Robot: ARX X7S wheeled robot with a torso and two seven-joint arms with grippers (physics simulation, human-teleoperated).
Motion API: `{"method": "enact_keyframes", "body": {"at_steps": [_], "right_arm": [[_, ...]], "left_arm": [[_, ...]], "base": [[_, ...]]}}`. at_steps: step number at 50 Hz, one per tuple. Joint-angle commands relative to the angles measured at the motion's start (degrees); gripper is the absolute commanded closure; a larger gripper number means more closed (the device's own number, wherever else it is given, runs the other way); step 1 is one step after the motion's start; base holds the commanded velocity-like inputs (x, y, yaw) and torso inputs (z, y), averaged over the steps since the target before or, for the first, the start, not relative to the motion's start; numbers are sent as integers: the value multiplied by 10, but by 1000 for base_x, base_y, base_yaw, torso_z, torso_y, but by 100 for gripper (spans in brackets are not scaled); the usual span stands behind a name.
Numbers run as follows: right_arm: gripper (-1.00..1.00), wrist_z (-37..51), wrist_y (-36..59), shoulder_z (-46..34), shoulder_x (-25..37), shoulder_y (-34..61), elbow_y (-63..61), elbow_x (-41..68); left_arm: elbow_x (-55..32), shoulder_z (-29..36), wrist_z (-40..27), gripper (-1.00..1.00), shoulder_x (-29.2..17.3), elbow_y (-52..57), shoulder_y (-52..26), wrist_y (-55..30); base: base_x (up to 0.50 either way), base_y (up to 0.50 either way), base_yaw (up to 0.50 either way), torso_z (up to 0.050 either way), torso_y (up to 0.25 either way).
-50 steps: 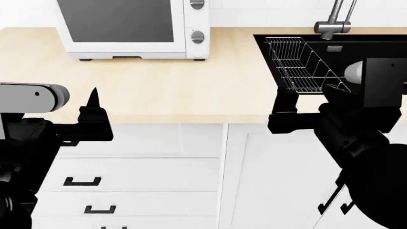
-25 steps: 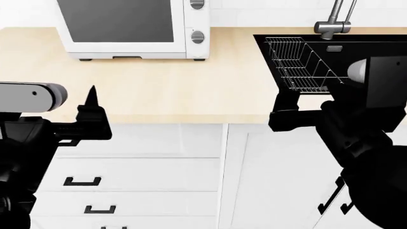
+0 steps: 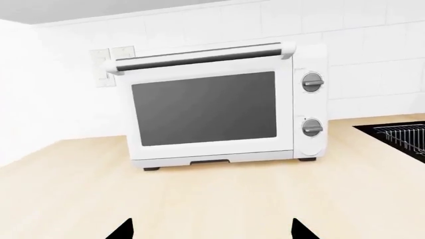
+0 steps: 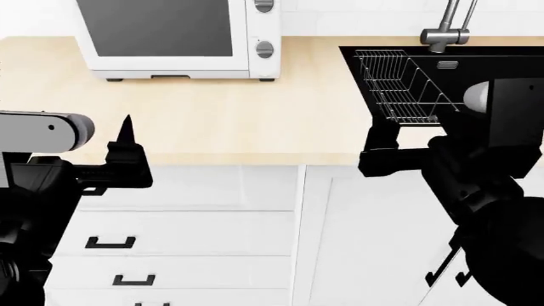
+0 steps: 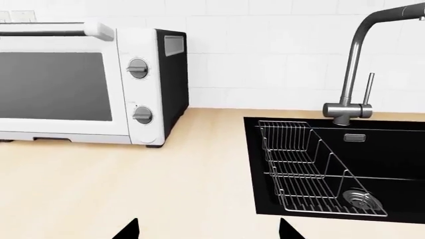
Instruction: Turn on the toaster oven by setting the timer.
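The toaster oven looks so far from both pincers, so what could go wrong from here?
1. The toaster oven has two similar grey knobs, the upper knob and the lower knob; the wrong one might get turned.
2. Both knobs are small and round, so an open left pincer could slip off.

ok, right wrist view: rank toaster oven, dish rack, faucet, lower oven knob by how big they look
1. toaster oven, partly cut off at the frame edge, largest by far
2. dish rack
3. faucet, tall but thin; close to the rack, and it sits farther back, so that order is unsure
4. lower knob, smallest
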Motion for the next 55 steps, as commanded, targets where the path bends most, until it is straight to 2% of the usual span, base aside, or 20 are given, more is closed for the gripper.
{"method": "enact_keyframes", "body": {"at_steps": [1, 12, 55], "right_arm": [[-100, -21, -14, -10, 3, -1, 8, -9], [-100, -28, -24, -14, 4, -6, 11, -10], [-100, -19, -50, -19, 15, -14, 8, 8]], "left_arm": [[5, 9, -1, -100, -6, -1, -1, 8], [8, 16, -2, -100, -8, -1, 2, 17], [9, 33, -7, -100, -23, -5, 8, 44]], "base": [[281, 438, 0, 0, 0], [382, 413, 0, 0, 0], [477, 2, 0, 0, 1]]}}
